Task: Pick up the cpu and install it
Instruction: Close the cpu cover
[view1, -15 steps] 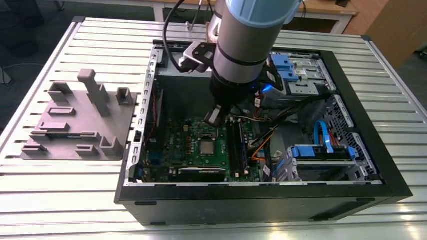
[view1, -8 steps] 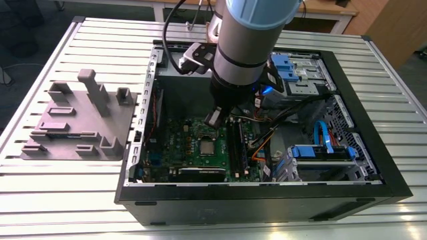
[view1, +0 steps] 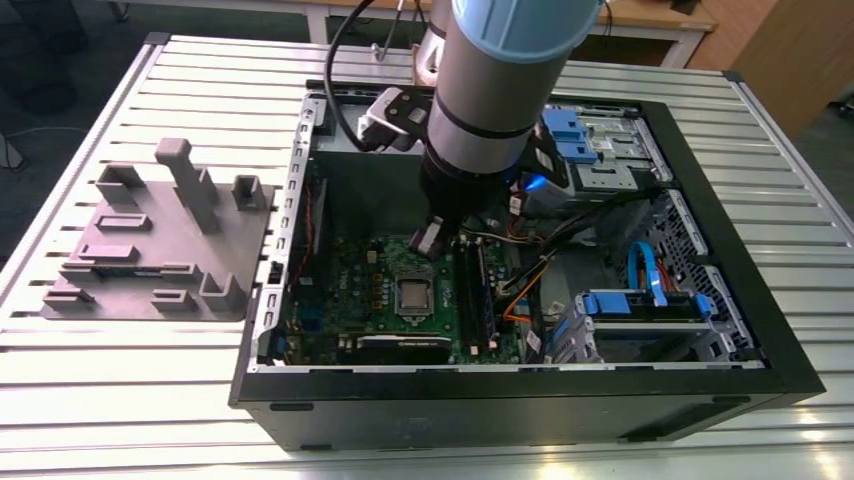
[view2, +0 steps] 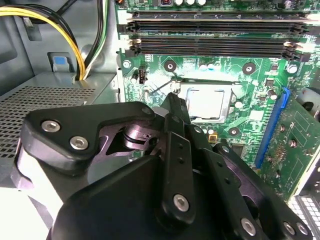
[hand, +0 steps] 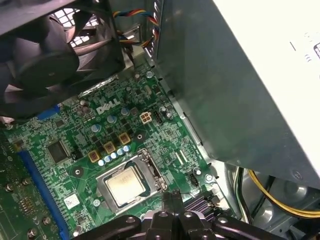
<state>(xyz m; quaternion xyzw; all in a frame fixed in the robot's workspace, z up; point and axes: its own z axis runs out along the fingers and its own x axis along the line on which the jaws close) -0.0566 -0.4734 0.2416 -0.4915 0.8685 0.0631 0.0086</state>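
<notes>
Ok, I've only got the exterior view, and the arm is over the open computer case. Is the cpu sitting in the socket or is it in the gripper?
Observer: In both wrist views the cpu lies flat inside the socket frame, silvery top up.
Operator: Where's the gripper relative to it?
Observer: The gripper hangs just beside the socket frame's edge, not over the middle of the cpu.
Operator: Any cables close by?
Observer: Yellow and black cables run along the grey metal box, off to the side of the socket.
</notes>
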